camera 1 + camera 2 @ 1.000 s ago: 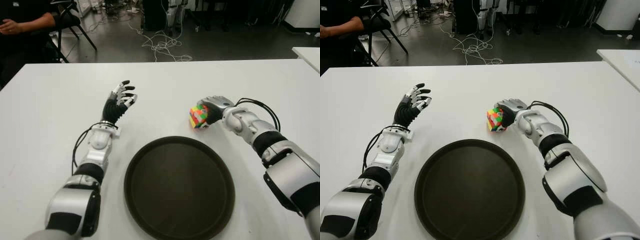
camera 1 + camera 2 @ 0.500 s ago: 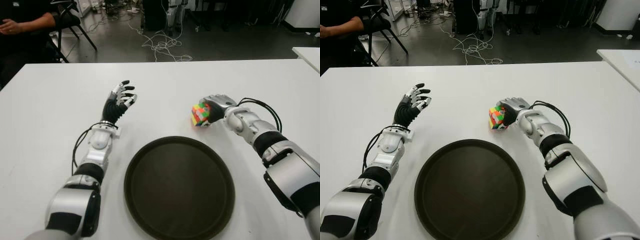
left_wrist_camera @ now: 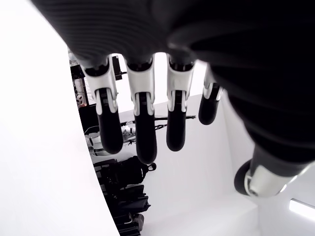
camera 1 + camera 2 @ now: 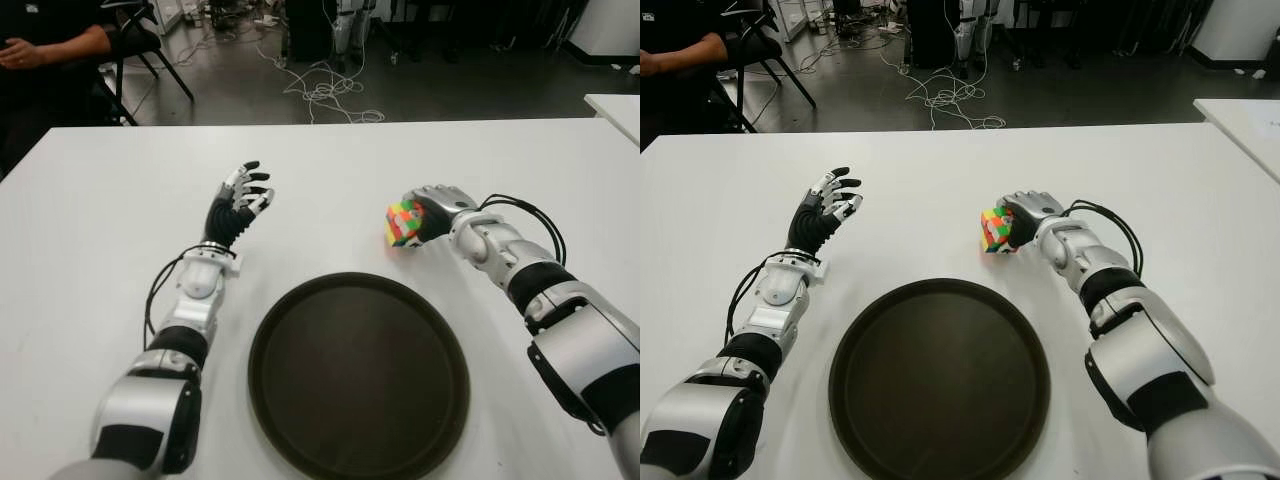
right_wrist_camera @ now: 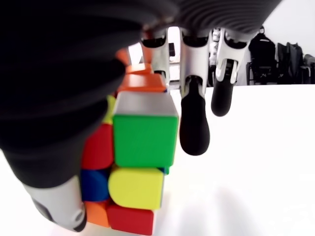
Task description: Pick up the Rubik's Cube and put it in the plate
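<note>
The Rubik's Cube (image 4: 404,222) is a small multicoloured cube held just above the white table (image 4: 90,260), beyond the far right rim of the plate. My right hand (image 4: 428,209) is shut on it, fingers curled over its top and far side. In the right wrist view the Rubik's Cube (image 5: 133,162) fills the palm, with green, yellow, red and orange tiles showing. The plate (image 4: 358,372) is a large, dark, round dish near the front of the table, with nothing in it. My left hand (image 4: 240,200) shows to the left of the plate, fingers spread and holding nothing.
A seated person (image 4: 45,45) is beyond the table's far left corner, beside a chair. Cables (image 4: 325,95) lie on the floor behind the table. Another white table's corner (image 4: 615,105) shows at the far right.
My right hand has lifted the Rubik's Cube slightly and carried it a little to the right and away from me. The left hand and the plate have not moved.
</note>
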Controlling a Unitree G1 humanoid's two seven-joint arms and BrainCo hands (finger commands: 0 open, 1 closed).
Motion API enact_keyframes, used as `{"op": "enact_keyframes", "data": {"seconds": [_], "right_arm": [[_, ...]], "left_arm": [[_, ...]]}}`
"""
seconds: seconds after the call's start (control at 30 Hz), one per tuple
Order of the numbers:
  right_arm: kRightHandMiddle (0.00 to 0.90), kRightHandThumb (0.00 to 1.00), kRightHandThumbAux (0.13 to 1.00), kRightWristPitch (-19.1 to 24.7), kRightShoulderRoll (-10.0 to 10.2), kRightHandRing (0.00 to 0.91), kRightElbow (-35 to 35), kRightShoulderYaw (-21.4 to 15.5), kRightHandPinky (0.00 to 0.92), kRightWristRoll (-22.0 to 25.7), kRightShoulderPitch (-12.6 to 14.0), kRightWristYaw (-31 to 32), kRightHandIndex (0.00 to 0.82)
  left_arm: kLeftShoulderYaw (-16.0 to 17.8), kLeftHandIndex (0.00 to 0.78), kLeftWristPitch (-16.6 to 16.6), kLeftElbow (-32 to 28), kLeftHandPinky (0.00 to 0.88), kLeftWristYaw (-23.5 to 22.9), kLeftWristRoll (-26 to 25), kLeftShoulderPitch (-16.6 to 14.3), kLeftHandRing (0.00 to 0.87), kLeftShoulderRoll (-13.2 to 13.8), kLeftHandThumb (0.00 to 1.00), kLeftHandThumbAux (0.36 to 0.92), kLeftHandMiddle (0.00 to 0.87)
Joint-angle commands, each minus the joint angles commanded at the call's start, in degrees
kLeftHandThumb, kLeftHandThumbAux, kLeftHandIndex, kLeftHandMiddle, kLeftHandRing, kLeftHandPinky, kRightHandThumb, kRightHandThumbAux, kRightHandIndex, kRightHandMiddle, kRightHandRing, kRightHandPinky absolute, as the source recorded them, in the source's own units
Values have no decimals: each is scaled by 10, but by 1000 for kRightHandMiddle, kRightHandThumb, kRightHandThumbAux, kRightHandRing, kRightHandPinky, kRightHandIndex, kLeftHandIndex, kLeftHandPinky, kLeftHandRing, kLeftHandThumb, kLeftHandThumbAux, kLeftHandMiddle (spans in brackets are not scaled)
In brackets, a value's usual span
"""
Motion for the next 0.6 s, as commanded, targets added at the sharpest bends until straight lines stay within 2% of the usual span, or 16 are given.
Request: {"op": "enact_keyframes", "data": {"seconds": [0.1, 0.2, 0.3, 0.37, 0.47, 0.6], "right_arm": [[693, 686, 735, -15, -18, 692, -26, -13, 674, 7, 0, -15, 428], [702, 687, 735, -33, -45, 702, -106, -39, 686, 22, 18, -22, 429], [709, 688, 734, -33, -66, 709, -255, -76, 696, 39, 67, -21, 429], [712, 688, 734, -39, -79, 712, -320, -97, 698, 49, 97, -22, 430], [714, 688, 735, -47, -96, 714, -407, -123, 696, 58, 141, -21, 430], [711, 687, 735, -55, -103, 710, -476, -144, 689, 64, 179, -25, 430]], "left_arm": [[-2, 159, -1, 0, 289, 6, 4, 0, 278, 1, 85, 597, 247], [-4, 158, -3, 0, 284, 12, 7, 0, 278, 1, 87, 598, 245], [-5, 163, -1, 0, 287, 14, 8, -1, 284, 2, 91, 606, 250], [-5, 166, -1, 0, 288, 15, 8, -1, 287, 1, 91, 609, 255], [-5, 166, 1, -1, 290, 14, 7, -1, 286, 1, 92, 614, 257], [-5, 165, 4, -1, 281, 12, 6, -1, 284, 1, 90, 610, 256]]}}
